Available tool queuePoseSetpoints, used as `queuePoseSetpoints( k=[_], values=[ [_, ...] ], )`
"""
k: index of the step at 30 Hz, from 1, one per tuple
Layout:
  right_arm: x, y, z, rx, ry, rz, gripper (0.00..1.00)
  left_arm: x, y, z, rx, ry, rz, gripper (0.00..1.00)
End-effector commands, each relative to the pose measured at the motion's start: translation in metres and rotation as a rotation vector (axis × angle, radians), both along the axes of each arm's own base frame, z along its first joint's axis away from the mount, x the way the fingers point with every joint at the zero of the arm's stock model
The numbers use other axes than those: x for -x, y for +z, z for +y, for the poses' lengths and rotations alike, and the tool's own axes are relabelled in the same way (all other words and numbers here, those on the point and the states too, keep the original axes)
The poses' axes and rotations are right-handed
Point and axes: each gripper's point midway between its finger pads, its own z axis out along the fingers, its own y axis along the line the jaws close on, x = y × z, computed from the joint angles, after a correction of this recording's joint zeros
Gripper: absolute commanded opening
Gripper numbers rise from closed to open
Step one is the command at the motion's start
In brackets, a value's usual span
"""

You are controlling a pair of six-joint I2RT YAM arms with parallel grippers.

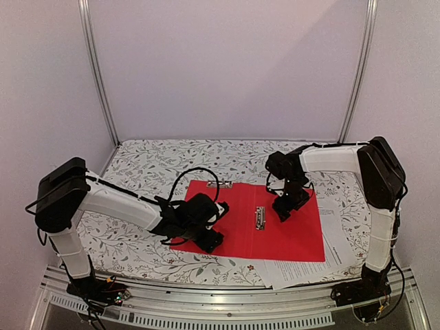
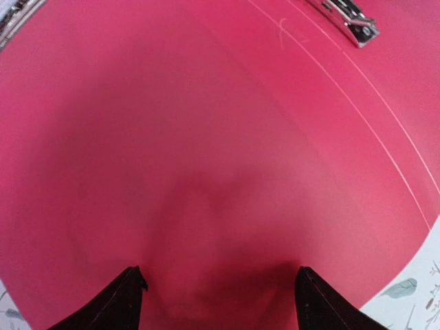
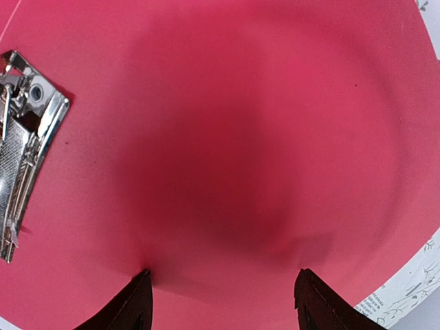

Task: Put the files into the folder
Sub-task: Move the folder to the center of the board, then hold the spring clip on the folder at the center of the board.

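Folder of flat red plastic (image 1: 295, 237) lies spread open across the middle of the bench (image 1: 137, 165), which is covered with a pale cloth printed with leaves. A silver metal clip (image 1: 260, 218) sits on the inner face of the folder near its central fold, and a second small metal fitting shows at its upper edge.

White paper sheets with small black print (image 1: 309, 269) lie on the bench beneath the folder's right half. They stick out past its lower edge and its right edge, toward the lower right of the overhead frame.

The left fingers (image 1: 210, 239) are low over the folder's left half, close to the middle of its lower edge. In the left wrist view the two dark fingertips (image 2: 127, 302) stand apart at the bottom of the frame, with only red plastic between them. The clip (image 2: 347, 19) is at the upper right there, and leaf-print cloth shows in the lower right corner.

The right fingers (image 1: 282, 210) are low over the folder's right half, just right of the clip. In the right wrist view their fingertips (image 3: 134, 306) are also spread, gripping nothing. The clip (image 3: 24, 155) fills the left edge and a corner of printed paper (image 3: 395, 302) shows at the lower right.

Whether either pair touches the plastic cannot be told.
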Motion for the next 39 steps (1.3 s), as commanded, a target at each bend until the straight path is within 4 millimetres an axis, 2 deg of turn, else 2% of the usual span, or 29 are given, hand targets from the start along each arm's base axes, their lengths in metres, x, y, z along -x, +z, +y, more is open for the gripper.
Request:
queuePoseSetpoints(
  k=[1,6,10,13,16,19,22,24,28,31,35,38,39],
  values=[
    [0.021,-0.004,-0.001,0.023,0.068,0.080,0.71,0.057,-0.023,0.023,-0.138,-0.108,0.148,0.76],
    [0.021,0.000,-0.007,0.055,0.106,0.085,0.71,0.075,-0.008,0.018,-0.089,-0.166,0.194,0.75],
    [0.013,0.004,-0.004,0.058,0.132,0.060,0.71,0.068,0.012,0.014,-0.054,-0.185,0.143,0.75],
    [0.004,0.012,0.009,0.005,0.138,0.029,0.71,0.044,0.032,0.011,-0.014,-0.142,0.088,0.78],
    [-0.011,0.029,0.032,-0.103,0.141,-0.034,0.73,0.009,0.056,0.012,0.049,-0.053,0.039,0.82],
    [-0.029,0.054,0.064,-0.255,0.144,-0.105,0.74,-0.029,0.081,0.015,0.141,0.043,0.001,0.83],
    [-0.044,0.077,0.097,-0.414,0.165,-0.163,0.76,-0.067,0.095,0.027,0.228,0.147,0.003,0.83],
    [-0.055,0.091,0.118,-0.509,0.194,-0.204,0.77,-0.090,0.097,0.036,0.267,0.226,0.010,0.83],
    [-0.073,0.101,0.146,-0.600,0.232,-0.239,0.79,-0.128,0.093,0.046,0.334,0.339,0.052,0.80],
    [-0.089,0.098,0.165,-0.635,0.246,-0.254,0.79,-0.152,0.082,0.049,0.337,0.387,0.067,0.77],
    [-0.110,0.085,0.185,-0.660,0.249,-0.272,0.77,-0.181,0.064,0.044,0.281,0.396,0.048,0.71],
    [-0.120,0.081,0.197,-0.688,0.250,-0.271,0.76,-0.200,0.051,0.044,0.268,0.423,0.065,0.65],
    [-0.122,0.073,0.201,-0.691,0.249,-0.259,0.75,-0.205,0.049,0.045,0.281,0.435,0.079,0.63]
  ],
)
